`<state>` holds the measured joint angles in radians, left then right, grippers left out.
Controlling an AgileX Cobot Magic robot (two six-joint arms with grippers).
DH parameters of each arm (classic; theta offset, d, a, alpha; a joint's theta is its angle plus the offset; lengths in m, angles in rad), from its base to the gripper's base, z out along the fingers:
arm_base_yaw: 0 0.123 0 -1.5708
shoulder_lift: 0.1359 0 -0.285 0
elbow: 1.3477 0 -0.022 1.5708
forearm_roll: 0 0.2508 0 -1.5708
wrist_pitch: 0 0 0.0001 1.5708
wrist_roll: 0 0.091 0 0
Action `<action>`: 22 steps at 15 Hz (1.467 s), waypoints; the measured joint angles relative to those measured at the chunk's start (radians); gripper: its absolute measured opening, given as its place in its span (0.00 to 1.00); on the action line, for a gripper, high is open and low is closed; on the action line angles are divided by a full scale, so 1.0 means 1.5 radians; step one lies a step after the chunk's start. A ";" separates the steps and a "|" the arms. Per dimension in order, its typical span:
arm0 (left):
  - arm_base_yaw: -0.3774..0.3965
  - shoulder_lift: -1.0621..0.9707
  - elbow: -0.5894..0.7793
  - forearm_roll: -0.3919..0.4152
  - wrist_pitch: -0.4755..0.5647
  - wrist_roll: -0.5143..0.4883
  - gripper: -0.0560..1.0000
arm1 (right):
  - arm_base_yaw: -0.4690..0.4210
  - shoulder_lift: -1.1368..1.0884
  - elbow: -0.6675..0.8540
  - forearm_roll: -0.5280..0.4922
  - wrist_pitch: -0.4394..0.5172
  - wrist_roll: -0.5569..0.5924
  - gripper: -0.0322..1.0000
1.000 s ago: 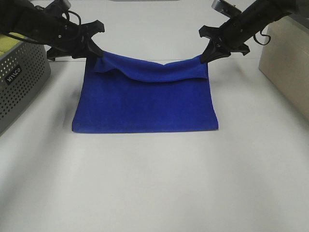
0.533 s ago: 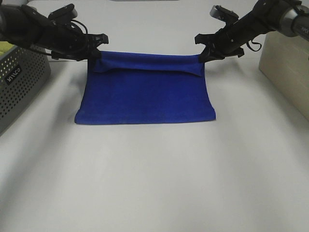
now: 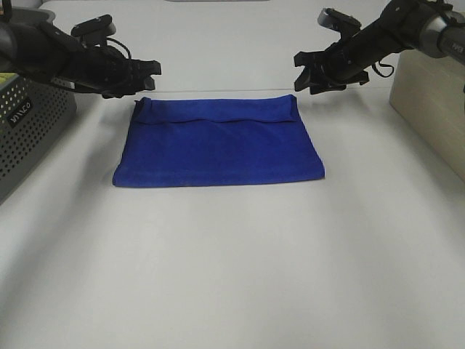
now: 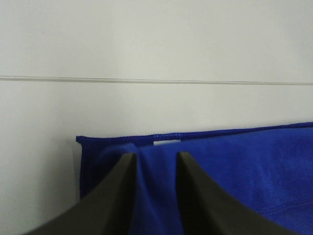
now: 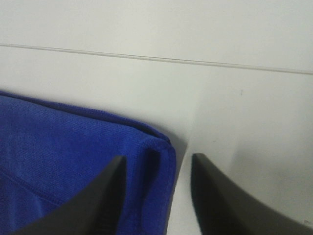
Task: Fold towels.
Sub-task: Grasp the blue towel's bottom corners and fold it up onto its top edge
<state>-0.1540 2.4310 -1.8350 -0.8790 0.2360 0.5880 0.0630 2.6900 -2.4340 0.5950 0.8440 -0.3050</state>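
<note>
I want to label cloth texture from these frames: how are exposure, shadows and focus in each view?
Exterior high: the table is washed-out white, the towel a flat saturated blue, and shadows are faint. Left wrist: the left gripper is a dark, soft silhouette; the hem stitching reads sharp. Right wrist: the right gripper is dark, with a soft shadow on the table beside it; the weave is visible.

The grey basket (image 3: 36, 116) and the beige box (image 3: 429, 94) run off the view's sides; the white tag (image 4: 166, 142) on the towel (image 3: 218, 153) is too small to read.
</note>
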 joint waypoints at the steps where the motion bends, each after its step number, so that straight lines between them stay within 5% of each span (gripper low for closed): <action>1: 0.000 0.000 0.000 0.000 0.000 0.001 0.62 | 0.000 0.000 0.000 -0.003 0.009 0.000 0.57; 3: 0.000 -0.001 0.000 0.019 0.021 0.001 0.76 | 0.000 -0.006 0.000 -0.034 0.062 0.000 0.68; 7: 0.001 -0.024 0.000 0.120 0.188 -0.090 0.78 | 0.000 -0.041 0.000 -0.063 0.225 0.031 0.71; 10: 0.001 -0.042 -0.001 0.213 0.299 -0.179 0.78 | 0.000 -0.042 0.000 -0.063 0.243 0.054 0.71; 15: 0.001 -0.043 -0.001 0.249 0.427 -0.291 0.76 | 0.000 -0.118 0.111 -0.104 0.243 0.083 0.69; 18: 0.001 -0.067 0.052 0.251 0.433 -0.294 0.76 | 0.000 -0.194 0.254 -0.117 0.246 0.057 0.68; 22: 0.001 -0.182 0.250 0.249 0.282 -0.309 0.76 | 0.000 -0.211 0.360 -0.117 0.247 0.051 0.68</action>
<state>-0.1520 2.1580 -1.4600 -0.5050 0.6590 0.1250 0.0630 2.3740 -1.8940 0.4200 1.2150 -0.2280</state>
